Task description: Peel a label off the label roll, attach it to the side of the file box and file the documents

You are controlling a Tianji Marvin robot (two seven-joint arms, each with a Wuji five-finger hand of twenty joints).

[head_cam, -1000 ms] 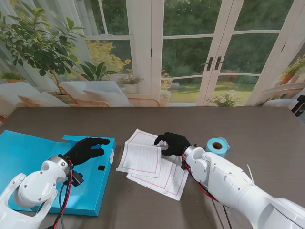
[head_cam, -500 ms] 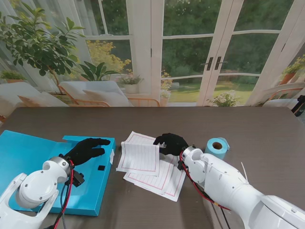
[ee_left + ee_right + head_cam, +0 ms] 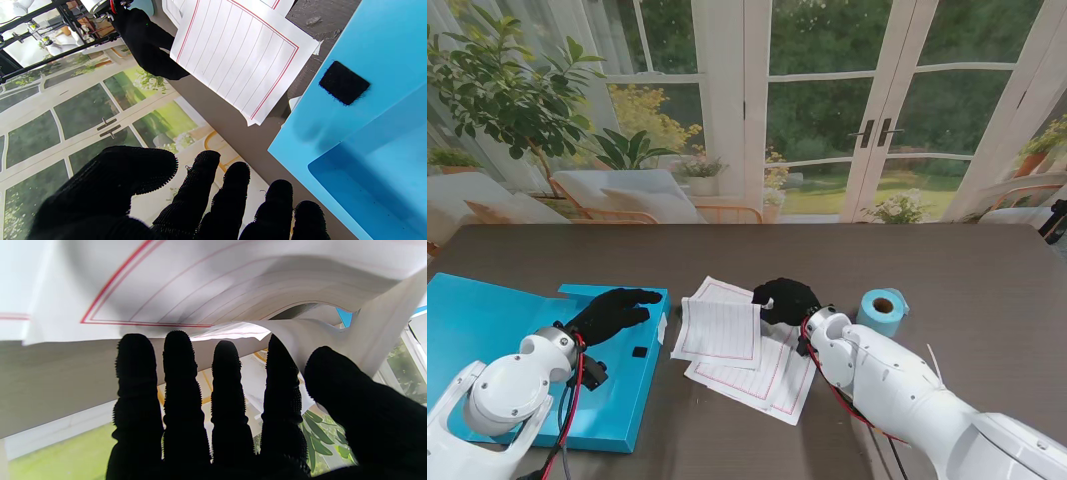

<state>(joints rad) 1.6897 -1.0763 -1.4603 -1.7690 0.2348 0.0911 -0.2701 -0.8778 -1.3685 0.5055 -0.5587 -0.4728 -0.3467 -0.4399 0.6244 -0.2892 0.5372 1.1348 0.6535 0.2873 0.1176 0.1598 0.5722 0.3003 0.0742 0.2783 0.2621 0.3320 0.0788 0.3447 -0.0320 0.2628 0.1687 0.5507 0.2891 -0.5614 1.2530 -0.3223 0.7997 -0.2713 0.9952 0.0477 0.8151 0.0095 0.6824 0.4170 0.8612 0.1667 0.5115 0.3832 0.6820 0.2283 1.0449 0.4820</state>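
Right hand lifting the top sheet, file box waiting open.

The right hand [image 3: 789,299] pinches the edge of the top ruled sheet [image 3: 720,329] between thumb and fingers, bowing it clear of the stack of documents [image 3: 765,375], presumably to carry it to the file box [image 3: 487,330] just left of the papers. The left hand [image 3: 613,312] hovers over the box's far right corner, fingers spread and holding nothing. The label roll [image 3: 883,306] sits just right of the papers. The sheets show only red-bordered lines; I can't make out any writing.
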